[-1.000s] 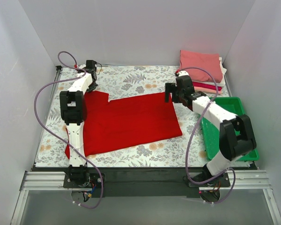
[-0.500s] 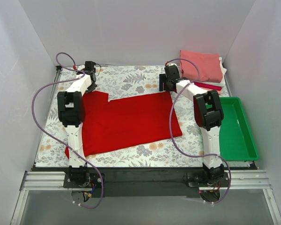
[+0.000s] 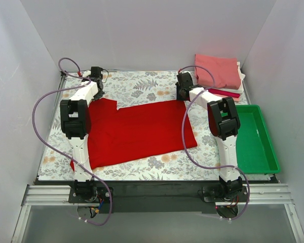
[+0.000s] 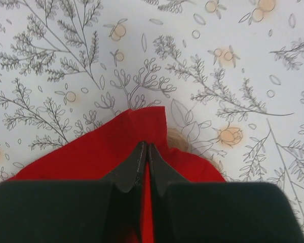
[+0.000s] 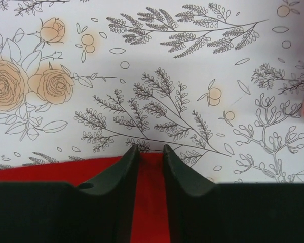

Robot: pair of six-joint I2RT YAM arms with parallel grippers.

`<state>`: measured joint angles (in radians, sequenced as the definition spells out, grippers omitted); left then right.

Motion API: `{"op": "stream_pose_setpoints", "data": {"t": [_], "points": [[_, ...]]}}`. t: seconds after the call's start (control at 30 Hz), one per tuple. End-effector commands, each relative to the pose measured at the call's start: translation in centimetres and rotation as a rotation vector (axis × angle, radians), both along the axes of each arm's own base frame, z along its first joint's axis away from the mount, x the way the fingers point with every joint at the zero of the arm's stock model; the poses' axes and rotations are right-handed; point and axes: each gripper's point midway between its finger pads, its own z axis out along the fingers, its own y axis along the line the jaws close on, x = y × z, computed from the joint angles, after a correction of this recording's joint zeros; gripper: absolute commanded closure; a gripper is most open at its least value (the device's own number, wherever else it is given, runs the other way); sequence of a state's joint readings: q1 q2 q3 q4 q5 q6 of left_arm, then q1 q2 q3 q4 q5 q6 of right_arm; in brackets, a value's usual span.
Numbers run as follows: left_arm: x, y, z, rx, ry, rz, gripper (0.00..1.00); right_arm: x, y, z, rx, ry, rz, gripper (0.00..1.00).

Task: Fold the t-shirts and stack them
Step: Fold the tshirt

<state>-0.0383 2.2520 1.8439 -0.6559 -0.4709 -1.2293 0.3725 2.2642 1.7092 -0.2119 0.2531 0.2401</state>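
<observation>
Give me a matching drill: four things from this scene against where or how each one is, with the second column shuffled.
1. red t-shirt
2. green tray
3. folded pile
4. left pincer

A. far right corner of the table
B. pinched shut on red cloth
C. spread flat mid-table
D. along the right edge, near half

Pairs: 1-C, 2-D, 3-A, 4-B
</observation>
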Motion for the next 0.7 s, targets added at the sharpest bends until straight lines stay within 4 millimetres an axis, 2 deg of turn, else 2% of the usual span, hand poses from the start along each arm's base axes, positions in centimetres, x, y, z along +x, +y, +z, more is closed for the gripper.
{"op": "stream_pose_setpoints", "data": {"t": [0.0, 0.07, 0.13, 0.17, 0.2, 0.23, 0.27, 0.33, 0.37, 0.4, 0.43, 0.47, 0.53, 0.57, 0.6, 0.63, 0.67], "points": [[-0.7, 0.3, 5.1, -0.012, -0.099, 0.028, 1.0, -0.2, -0.6, 0.8, -0.002, -0.007, -0.021, 0.76], [-1.7, 0.2, 5.1, -0.031, -0.097, 0.048, 1.0, -0.5, -0.5, 1.2, 0.01, -0.006, -0.011, 0.86], [-2.4, -0.2, 6.0, -0.055, -0.115, 0.05, 1.0, -0.8, 0.1, 2.2, 0.033, -0.011, 0.028, 0.99], [-3.1, -0.3, 6.3, -0.064, -0.12, 0.056, 1.0, -0.9, 0.3, 2.9, 0.046, -0.02, 0.039, 0.99], [-3.8, -0.4, 5.8, -0.072, -0.108, 0.066, 1.0, -1.1, 0.4, 3.4, 0.046, -0.03, 0.046, 0.99], [-4.1, -0.4, 6.6, -0.076, -0.128, 0.067, 1.0, -1.3, 0.2, 3.9, 0.043, -0.039, 0.051, 0.99], [-4.7, -0.4, 6.2, -0.082, -0.119, 0.075, 1.0, -1.3, 0.2, 4.3, 0.041, -0.051, 0.056, 0.99], [-6.1, -0.7, 6.5, -0.094, -0.123, 0.081, 1.0, -1.9, 0.3, 5.2, 0.055, -0.071, 0.078, 0.99], [-6.6, -0.9, 7.3, -0.098, -0.137, 0.08, 1.0, -2.5, 0.2, 5.3, 0.052, -0.072, 0.089, 0.99], [-7.5, -1.2, 7.4, -0.111, -0.139, 0.089, 1.0, -2.7, 0.7, 6.3, 0.069, -0.101, 0.113, 0.99], [-8.6, -1.5, 6.7, -0.127, -0.126, 0.102, 1.0, -3.6, 0.8, 5.5, 0.079, -0.081, 0.128, 0.99], [-9.2, -1.6, 6.5, -0.135, -0.123, 0.106, 1.0, -3.7, 0.9, 5.8, 0.091, -0.095, 0.132, 0.99], [-10.3, -2.0, 7.7, -0.149, -0.157, 0.116, 1.0, -4.4, 1.0, 6.6, 0.107, -0.112, 0.142, 0.99], [-11.0, -2.0, 7.8, -0.154, -0.159, 0.125, 1.0, -5.0, 0.8, 6.1, 0.104, -0.101, 0.143, 0.99], [-12.0, -2.1, 7.4, -0.163, -0.155, 0.138, 1.0, -5.2, 0.8, 6.4, 0.105, -0.108, 0.146, 0.99], [-12.6, -2.3, 8.5, -0.176, -0.185, 0.138, 1.0, -5.4, 0.5, 7.1, 0.104, -0.121, 0.141, 0.99], [-13.2, -2.4, 8.7, -0.182, -0.194, 0.146, 1.0, -6.0, 0.3, 6.7, 0.101, -0.111, 0.14, 0.99]]}}
